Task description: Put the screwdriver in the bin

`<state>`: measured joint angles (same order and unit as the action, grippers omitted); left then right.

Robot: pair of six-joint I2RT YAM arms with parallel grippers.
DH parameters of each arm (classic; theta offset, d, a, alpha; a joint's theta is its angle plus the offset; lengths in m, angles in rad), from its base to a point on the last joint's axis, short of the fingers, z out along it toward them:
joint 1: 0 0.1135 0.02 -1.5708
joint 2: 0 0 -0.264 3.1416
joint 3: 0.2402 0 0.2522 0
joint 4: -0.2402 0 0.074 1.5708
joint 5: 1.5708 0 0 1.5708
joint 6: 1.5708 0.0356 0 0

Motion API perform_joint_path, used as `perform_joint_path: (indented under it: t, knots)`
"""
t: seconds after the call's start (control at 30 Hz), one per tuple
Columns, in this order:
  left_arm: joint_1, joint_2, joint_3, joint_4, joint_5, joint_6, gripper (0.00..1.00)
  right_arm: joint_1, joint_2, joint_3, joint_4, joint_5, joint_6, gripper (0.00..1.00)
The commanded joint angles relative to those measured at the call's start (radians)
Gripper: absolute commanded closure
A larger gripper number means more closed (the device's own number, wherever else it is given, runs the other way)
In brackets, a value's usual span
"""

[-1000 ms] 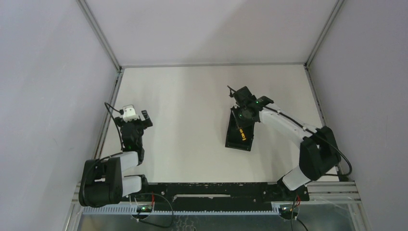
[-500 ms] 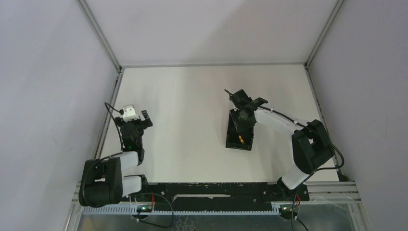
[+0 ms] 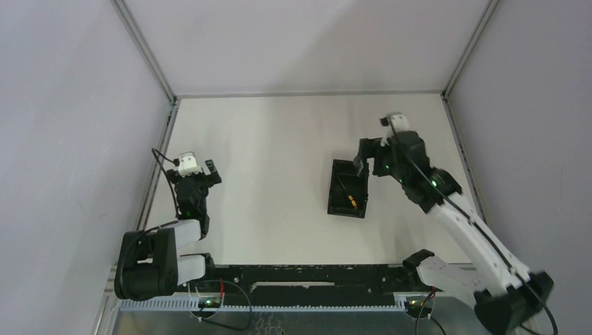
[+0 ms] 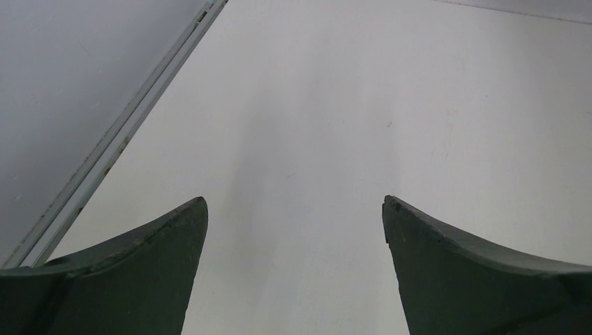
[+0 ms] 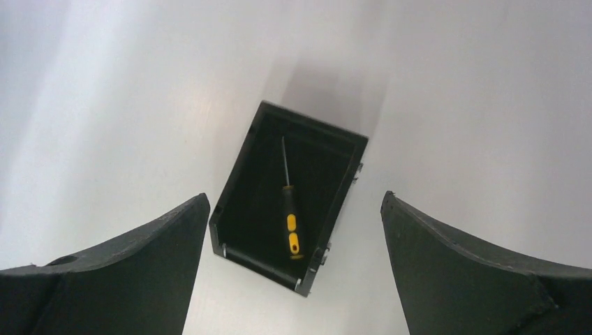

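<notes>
The screwdriver (image 5: 289, 218), black-handled with yellow patches and a thin shaft, lies loose on the floor of the black bin (image 5: 234, 167), free of any gripper. From above, the bin (image 3: 334, 190) sits mid-table with the screwdriver (image 3: 351, 201) near its front end. My right gripper (image 5: 294, 196) hangs high above the bin, open and empty; in the top view the right gripper (image 3: 368, 155) is just right of the bin's far end. My left gripper (image 4: 294, 202) is open over bare table, and in the top view the left gripper (image 3: 201, 169) is far left.
White tabletop (image 3: 272, 146) surrounded by grey walls. A metal rail (image 4: 119, 139) runs along the left edge close to the left gripper. The black base bar (image 3: 307, 273) spans the near edge.
The right gripper has opened and let the screwdriver drop into the bin, then risen and drawn back to the right. The left arm has not moved.
</notes>
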<state>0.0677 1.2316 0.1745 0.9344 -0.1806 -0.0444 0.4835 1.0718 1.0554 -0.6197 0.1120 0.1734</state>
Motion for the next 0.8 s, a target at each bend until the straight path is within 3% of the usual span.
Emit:
perform_joint_path:
  t: [0.0,0.27,0.47,0.77]
  knots:
    - [-0.005,0.002,0.055,0.040,-0.003,0.014,0.00,-0.040,-0.210,-0.141,0.141,0.043,0.053,0.00]
    - [-0.005,0.003,0.054,0.041,-0.002,0.014,0.00,-0.085,-0.520,-0.442,0.190,0.233,0.212,0.00]
    - [-0.004,0.003,0.055,0.040,-0.002,0.014,0.00,-0.084,-0.698,-0.633,0.192,0.293,0.344,0.00]
    - [-0.005,0.003,0.055,0.040,-0.003,0.014,0.00,-0.089,-0.774,-0.684,0.214,0.262,0.339,0.00]
